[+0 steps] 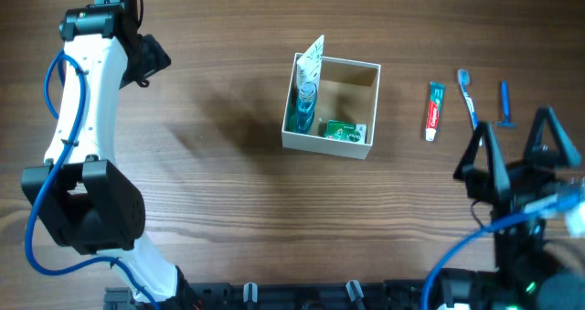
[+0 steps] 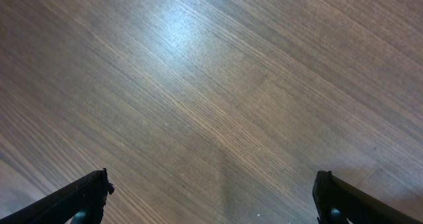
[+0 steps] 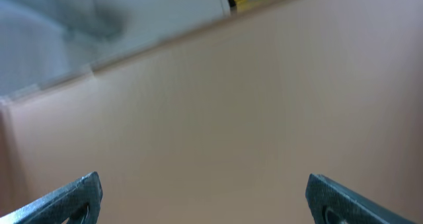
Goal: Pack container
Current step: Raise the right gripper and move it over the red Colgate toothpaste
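Observation:
The container (image 1: 370,109), a small white-walled box with a tan inside, stands at the table's middle. It holds an upright teal tube (image 1: 305,92) at its left wall and a green packet (image 1: 344,130) at its front. To its right lie a red-and-white toothpaste tube (image 1: 433,111), a blue toothbrush (image 1: 467,97) and a blue razor (image 1: 504,103). My right gripper (image 1: 516,145) is open and empty, just in front of the razor; its wrist view (image 3: 203,191) shows mostly blurred tan surface. My left gripper (image 1: 146,58) is far left; its wrist view (image 2: 211,194) shows open jaws over bare wood.
The left arm's white body (image 1: 87,100) runs along the left side of the table. The right arm's base and blue cable (image 1: 512,255) sit at the front right.

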